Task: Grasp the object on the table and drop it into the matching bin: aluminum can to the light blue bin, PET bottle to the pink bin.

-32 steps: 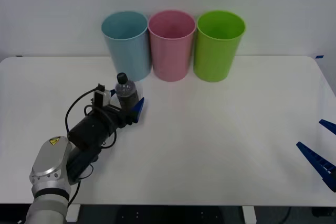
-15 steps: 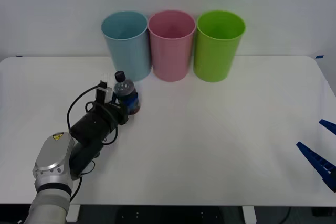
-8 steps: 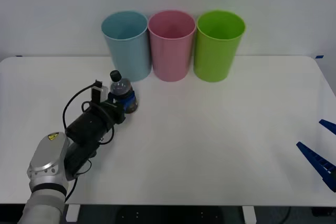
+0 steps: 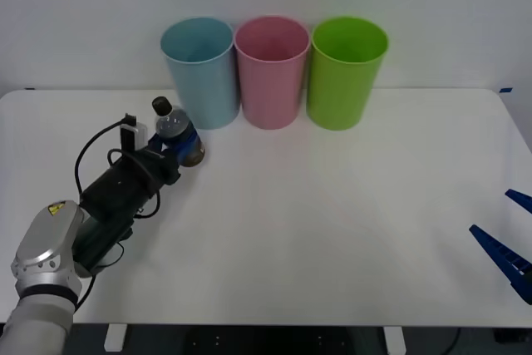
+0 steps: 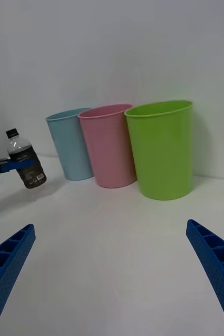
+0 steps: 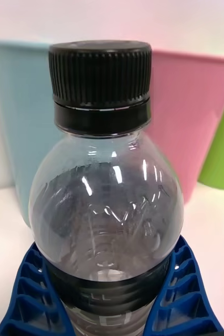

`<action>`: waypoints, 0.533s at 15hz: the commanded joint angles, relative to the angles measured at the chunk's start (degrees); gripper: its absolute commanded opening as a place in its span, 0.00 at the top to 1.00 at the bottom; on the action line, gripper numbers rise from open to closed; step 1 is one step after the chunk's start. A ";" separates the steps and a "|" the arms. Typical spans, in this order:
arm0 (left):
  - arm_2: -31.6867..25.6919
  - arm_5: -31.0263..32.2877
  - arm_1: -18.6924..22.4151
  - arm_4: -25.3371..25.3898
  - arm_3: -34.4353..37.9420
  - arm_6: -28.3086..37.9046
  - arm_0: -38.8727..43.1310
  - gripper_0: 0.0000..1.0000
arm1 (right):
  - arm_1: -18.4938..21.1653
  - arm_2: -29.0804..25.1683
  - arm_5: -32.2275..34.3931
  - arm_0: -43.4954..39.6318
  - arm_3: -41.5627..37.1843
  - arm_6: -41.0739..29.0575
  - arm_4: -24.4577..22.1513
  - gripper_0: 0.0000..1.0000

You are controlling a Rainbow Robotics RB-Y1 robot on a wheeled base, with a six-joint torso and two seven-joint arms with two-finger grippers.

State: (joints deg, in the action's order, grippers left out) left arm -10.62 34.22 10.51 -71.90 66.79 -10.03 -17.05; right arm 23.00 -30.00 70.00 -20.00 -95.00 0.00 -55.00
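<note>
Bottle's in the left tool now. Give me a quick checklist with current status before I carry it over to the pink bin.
1. Left tool shut on the bottle: ok, blue fingers clamp both sides.
2. Bottle off the table: ok, the right wrist view shows it lifted and tilted.
3. Cap on: ok.
4. Pink bin upright, mouth open: ok.
5. Bottle over the pink bin: not ok, it is in front of the blue bin.
6. Right tool clear of the path: ok, parked at the table's right edge.

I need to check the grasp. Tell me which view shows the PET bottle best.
The left wrist view: the PET bottle sits close up with the left gripper shut around its body. The front view shows it small, tilted, before the light blue bin. The right wrist view shows it far off.
</note>
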 commanded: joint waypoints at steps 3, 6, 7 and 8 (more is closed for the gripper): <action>1.04 -0.03 2.14 1.94 3.78 2.47 0.00 1.00 | 0.00 0.00 0.00 0.00 0.00 0.00 0.00 0.00; 3.23 0.06 3.37 2.82 7.56 7.83 0.00 1.00 | 0.00 0.00 0.00 0.00 0.00 0.00 0.00 0.00; 3.67 -0.03 3.73 2.82 8.71 9.59 -0.09 1.00 | 0.00 0.00 0.00 0.00 0.00 0.00 0.00 0.00; 3.94 0.06 4.08 2.82 10.20 11.70 -0.09 1.00 | 0.00 0.00 0.00 0.00 0.00 0.00 0.00 0.00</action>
State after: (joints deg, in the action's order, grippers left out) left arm -6.90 34.22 14.32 -69.09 75.85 0.08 -17.11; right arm 23.00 -30.00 70.00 -20.00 -95.00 0.00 -55.00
